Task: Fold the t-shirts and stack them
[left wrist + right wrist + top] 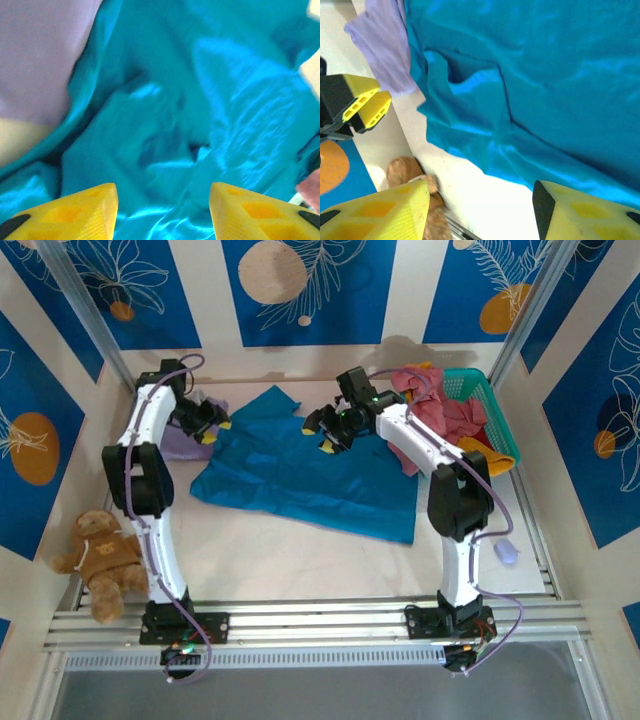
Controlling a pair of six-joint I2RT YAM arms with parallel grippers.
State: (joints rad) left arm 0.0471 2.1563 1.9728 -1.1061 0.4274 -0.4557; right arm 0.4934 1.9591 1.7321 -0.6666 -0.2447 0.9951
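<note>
Cloth like this is going to feel light, limp and a little slick, so you are dealing with something that is likely to sag and bunch wherever you are lifting it. The teal shirt [310,475] is lying spread but rumpled across the middle of the table [300,565]. Your left end effector [161,200] is hovering over the shirt's left side, fingers wide apart and gripping nothing. Your right end effector [480,200] is hanging over its far part, equally wide and empty. You are probably best off pinching a hem or sleeve seam rather than the loose middle. The lavender shirt [180,445] is lying toward the far left corner, touching the teal one. The basket [492,400] at the far right corner is holding pink shirts [440,405], which are spilling over its rim, with orange cloth [480,447] showing beside them.
</note>
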